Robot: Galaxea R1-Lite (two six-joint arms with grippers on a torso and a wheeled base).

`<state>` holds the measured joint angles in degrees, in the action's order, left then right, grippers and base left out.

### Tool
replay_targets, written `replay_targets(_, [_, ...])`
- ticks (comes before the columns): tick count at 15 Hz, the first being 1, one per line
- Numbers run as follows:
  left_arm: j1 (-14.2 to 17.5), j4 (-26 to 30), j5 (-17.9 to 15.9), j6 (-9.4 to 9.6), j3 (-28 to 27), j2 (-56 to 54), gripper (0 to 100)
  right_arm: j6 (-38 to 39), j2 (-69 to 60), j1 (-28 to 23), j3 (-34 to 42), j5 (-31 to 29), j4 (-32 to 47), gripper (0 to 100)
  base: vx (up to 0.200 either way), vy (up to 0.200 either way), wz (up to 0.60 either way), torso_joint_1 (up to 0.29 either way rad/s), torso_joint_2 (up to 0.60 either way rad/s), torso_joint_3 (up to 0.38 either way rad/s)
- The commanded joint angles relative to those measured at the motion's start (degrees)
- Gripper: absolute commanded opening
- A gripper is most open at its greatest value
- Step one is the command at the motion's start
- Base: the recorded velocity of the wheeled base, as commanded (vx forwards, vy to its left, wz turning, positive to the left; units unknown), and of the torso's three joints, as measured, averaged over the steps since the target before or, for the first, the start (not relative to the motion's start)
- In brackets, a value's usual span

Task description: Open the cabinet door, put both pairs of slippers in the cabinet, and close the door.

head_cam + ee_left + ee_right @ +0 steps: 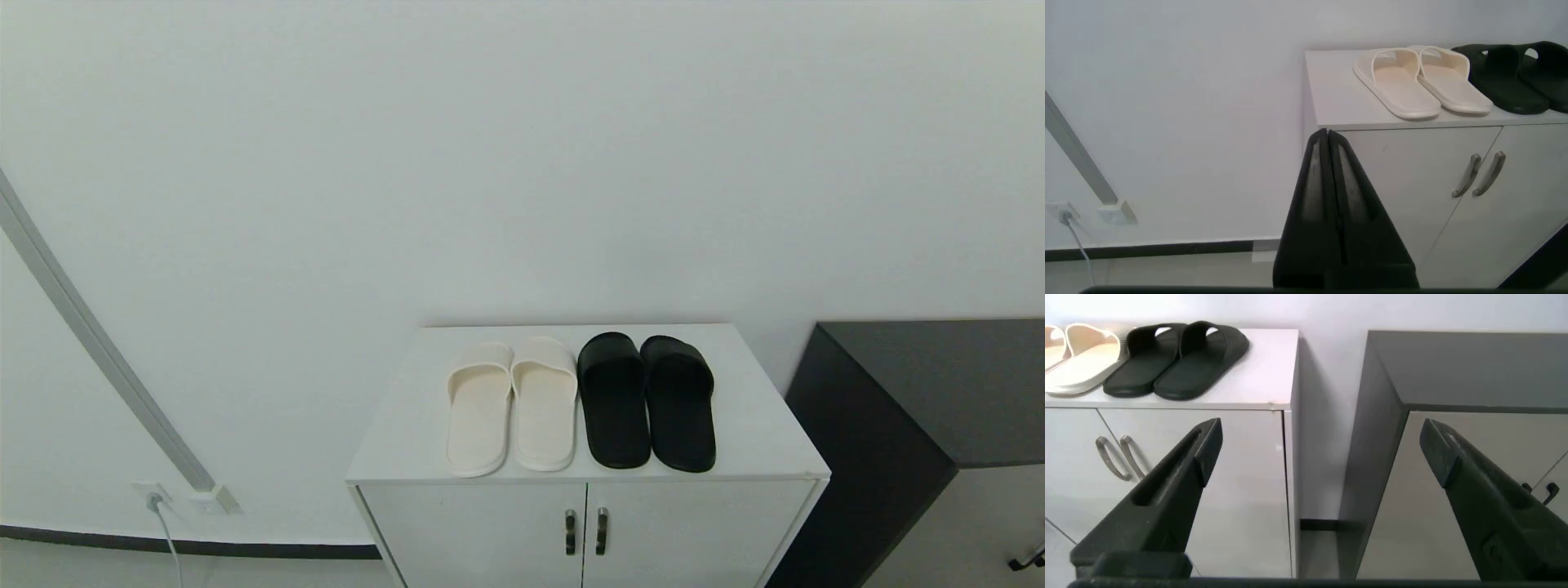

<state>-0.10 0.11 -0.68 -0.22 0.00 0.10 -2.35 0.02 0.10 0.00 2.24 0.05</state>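
White slippers [510, 408] and black slippers [647, 402] lie side by side on the cabinet [759, 441], heels near its front edge, doors shut. My left claw [1328, 139] is pressed together and my right claw [1321, 433] is spread wide. A dark unit [939, 384] stands just beside the cabinet's right edge.

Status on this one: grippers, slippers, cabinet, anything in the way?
Left gripper shut, empty; right gripper open, empty. White slippers and black slippers side by side atop cabinet, doors shut. Dark unit close on cabinet's right, not touching.
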Motion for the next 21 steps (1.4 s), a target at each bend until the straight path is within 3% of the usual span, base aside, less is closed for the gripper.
replay_targets(1, [0.0,0.0,0.0,-0.04,0.0,0.0,0,0.0,0.0,0.0,0.0,0.0,0.0,100,0.0,0.0,0.0,0.0,0.0,0.0])
replay_targets(5, [0.0,0.0,0.0,0.04,0.0,0.0,0,-0.2,1.4,0.0,-0.4,0.1,-0.1,100,0.0,0.0,0.0,0.0,0.0,0.0])
replay_targets(7, [0.0,0.0,0.0,0.04,0.0,0.0,0,8.1,9.9,0.5,-16.0,0.3,1.1,100,0.0,0.0,0.0,0.0,0.0,0.0])
replay_targets(8, [0.0,0.0,0.1,0.04,0.0,0.0,0,7.8,11.8,0.5,-17.1,1.2,3.3,100,0.0,0.0,0.0,0.0,0.0,0.0])
replay_targets(9, [0.0,0.0,0.1,-0.04,0.0,0.0,0,-1.8,15.2,0.0,-14.6,4.5,9.0,100,0.0,0.0,0.0,0.0,0.0,0.0])
replay_targets(10, [0.0,0.0,0.1,-0.04,0.0,0.0,0,-1.8,18.0,0.3,-13.1,5.8,9.3,100,0.0,0.0,0.0,0.0,0.0,0.0])
replay_targets(12, [0.0,0.0,0.0,0.13,0.0,0.0,0,-1.9,26.3,1.4,-12.8,11.6,6.9,100,0.0,0.0,0.0,0.0,0.0,0.0])
replay_targets(14, [0.0,0.0,0.0,0.13,0.0,0.0,0,-2.0,37.4,2.4,-14.2,13.1,0.2,100,0.0,0.0,0.0,0.0,0.0,0.0])
replay_targets(17, [0.0,0.0,0.0,0.13,0.0,0.0,0,-0.4,52.8,11.2,-14.6,10.3,-12.5,100,0.0,0.0,0.0,0.0,0.0,0.0])
replay_targets(21, [0.0,0.0,-0.1,0.13,0.0,0.0,0,12.3,66.7,33.5,-19.0,-9.1,-25.2,100,0.0,0.0,0.0,0.0,0.0,0.0])
